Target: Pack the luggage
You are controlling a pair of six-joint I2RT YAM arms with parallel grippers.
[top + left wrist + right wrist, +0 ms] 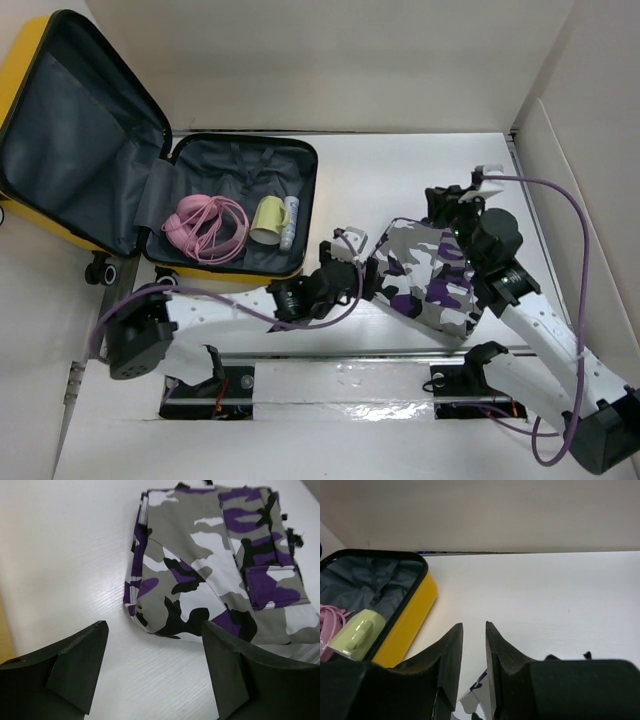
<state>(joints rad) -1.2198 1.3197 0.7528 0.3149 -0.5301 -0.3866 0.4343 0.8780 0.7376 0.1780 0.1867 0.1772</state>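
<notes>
The luggage (80, 140) is a yellow suitcase lying open at the back left, its lid tilted up. It also shows in the right wrist view (410, 615). Its grey-lined base holds a pink cable (205, 228), a green cup (268, 218) and a white tube (291, 222). A white-purple-black camouflage pouch (430, 275) lies on the table right of centre. My left gripper (154, 626) is open and empty, just short of the pouch's near corner (220, 570). My right gripper (473, 625) is above the pouch's far right edge, jaws nearly closed with nothing between them.
White walls close in the table at the back and on both sides. The two arm bases sit on a metal rail (340, 385) at the near edge. A purple cable (580, 260) loops along the right arm.
</notes>
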